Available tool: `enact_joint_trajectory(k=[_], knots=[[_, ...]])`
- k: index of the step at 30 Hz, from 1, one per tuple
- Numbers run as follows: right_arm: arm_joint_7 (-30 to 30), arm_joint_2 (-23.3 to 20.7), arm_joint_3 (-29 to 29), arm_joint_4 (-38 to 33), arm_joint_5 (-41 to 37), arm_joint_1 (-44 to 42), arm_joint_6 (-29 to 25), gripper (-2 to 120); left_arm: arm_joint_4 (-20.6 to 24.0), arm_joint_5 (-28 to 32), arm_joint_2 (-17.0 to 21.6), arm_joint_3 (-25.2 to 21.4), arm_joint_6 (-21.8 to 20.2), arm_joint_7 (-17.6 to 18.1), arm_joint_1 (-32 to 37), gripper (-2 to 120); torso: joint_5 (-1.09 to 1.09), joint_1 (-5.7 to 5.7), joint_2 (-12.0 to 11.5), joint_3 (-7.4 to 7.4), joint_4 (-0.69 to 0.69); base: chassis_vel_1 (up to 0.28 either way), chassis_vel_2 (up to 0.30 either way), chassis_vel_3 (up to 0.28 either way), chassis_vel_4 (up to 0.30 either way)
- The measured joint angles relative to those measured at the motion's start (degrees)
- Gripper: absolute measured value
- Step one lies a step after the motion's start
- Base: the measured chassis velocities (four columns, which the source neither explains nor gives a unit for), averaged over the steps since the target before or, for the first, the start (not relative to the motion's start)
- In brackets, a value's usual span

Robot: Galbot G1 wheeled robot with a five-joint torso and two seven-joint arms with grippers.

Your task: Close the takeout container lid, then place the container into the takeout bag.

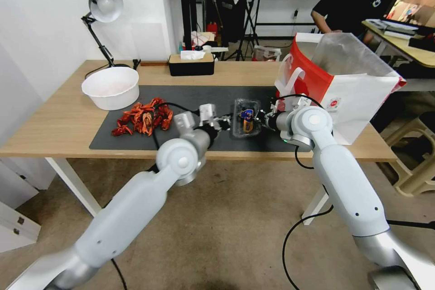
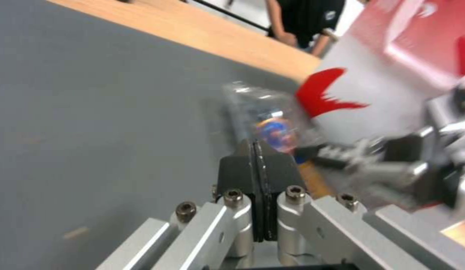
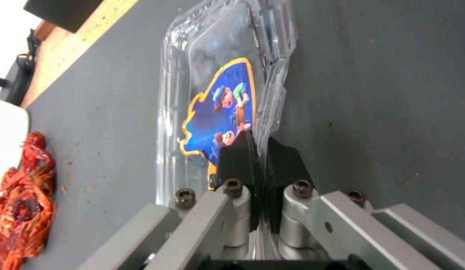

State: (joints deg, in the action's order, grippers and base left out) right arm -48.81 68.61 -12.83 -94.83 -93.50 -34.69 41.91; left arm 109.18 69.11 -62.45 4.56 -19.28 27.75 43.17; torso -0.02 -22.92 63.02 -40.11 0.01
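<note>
Your right gripper point(image 3: 260, 150) is pinched on the container point(image 1: 246, 118) rim on the mat, left gripper point(image 2: 257, 157) pressed together alongside; thin plastic could slip or buckle when lifted to the bag point(image 1: 358, 95).

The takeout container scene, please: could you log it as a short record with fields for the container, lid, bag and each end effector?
takeout container: on the dark mat, between the two end effectors
lid: down over the base, colourful label facing up
takeout bag: upright and open on the table, on the robot's right of the container
left end effector: shut, at the container's edge
right end effector: shut on the takeout container's rim
other items: white bowl, red food pile
</note>
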Motion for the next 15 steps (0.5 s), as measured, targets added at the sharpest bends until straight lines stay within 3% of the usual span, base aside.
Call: enact_joint_trajectory(k=[6,9,10,12,13,15], knots=[[0.91,0.13,-0.55,-0.19,-0.27,-0.32,0.0,0,4.24,-9.29,3.89,-3.93,0.56,-2.29,7.67,7,0.0,0.0,0.01,0.01,-0.01,0.0,0.0,0.0,0.0],[2.25,0.74,-0.9,-0.33,-0.27,-0.4,0.05,0,7.01,-16.85,6.0,-7.45,2.48,-3.67,13.91,23,0.01,0.0,0.01,0.01,0.0,0.0,0.0,0.0,0.0],[2.25,0.74,-0.9,-0.33,-0.27,-0.4,0.05,0,7.01,-16.85,6.0,-7.45,2.48,-3.67,13.91,23,0.01,0.0,0.01,0.01,0.0,0.0,0.0,0.0,0.0],[3.1,1.06,-1.15,-0.43,-0.25,-0.4,0.08,0,7.93,-22.74,6.98,-8.93,4.02,-3.87,17.76,31,0.01,0.0,0.01,0.01,-0.01,0.0,0.0,0.0,0.0],[4.0,1.18,-1.35,-0.54,-0.19,-0.4,0.01,0,8.29,-29.17,7.63,-10.24,5.97,-3.92,21.49,38,0.01,0.0,0.01,0.01,-0.01,0.0,0.0,0.0,0.0],[4.49,1.21,-1.42,-0.63,-0.14,-0.4,-0.13,0,8.51,-32.05,7.9,-10.97,6.92,-3.92,23.39,43,0.0,0.0,0.01,0.01,0.0,0.0,0.0,0.0,0.0]])
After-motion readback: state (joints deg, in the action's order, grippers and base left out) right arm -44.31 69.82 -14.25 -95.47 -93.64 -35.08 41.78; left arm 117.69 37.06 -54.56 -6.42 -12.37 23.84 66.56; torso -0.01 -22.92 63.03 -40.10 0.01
